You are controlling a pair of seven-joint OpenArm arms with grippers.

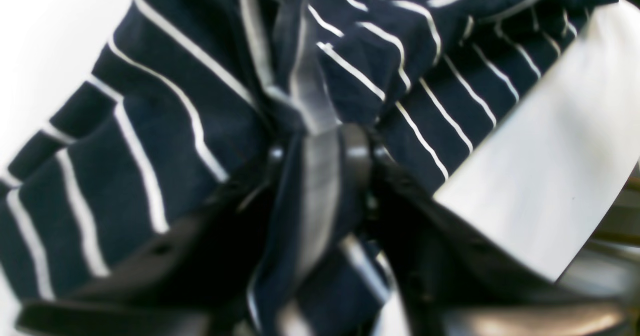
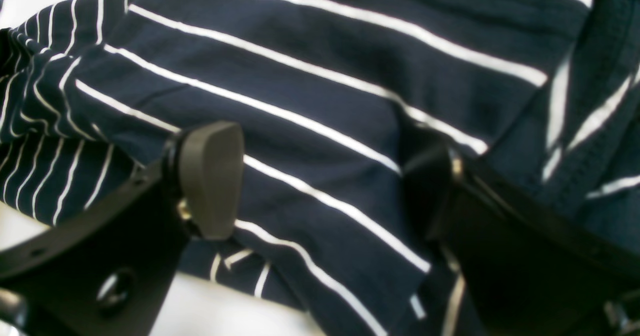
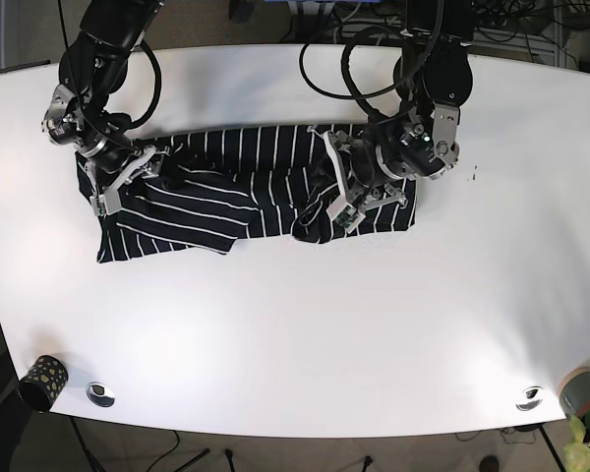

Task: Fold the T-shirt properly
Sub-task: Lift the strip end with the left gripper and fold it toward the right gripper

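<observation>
Base view shows the navy white-striped T-shirt (image 3: 246, 187) bunched near the white tabletop's (image 3: 295, 324) far edge, left gripper (image 1: 320, 136) pinching cloth mid-fold, right gripper (image 2: 320, 176) spread; next, carry the pinched fabric across.

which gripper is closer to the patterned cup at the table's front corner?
Right. The right gripper sits above the patterned cup on the same side; the left gripper is across the table.

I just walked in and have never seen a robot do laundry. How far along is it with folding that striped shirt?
Early on. Nothing looks neatly folded yet: the T-shirt lies rumpled across the table. In hand: the left gripper is pinching a bunch of cloth, while the right gripper is open over the other end. Left to do: smoothing it flat and making all the tidy folds.
</observation>
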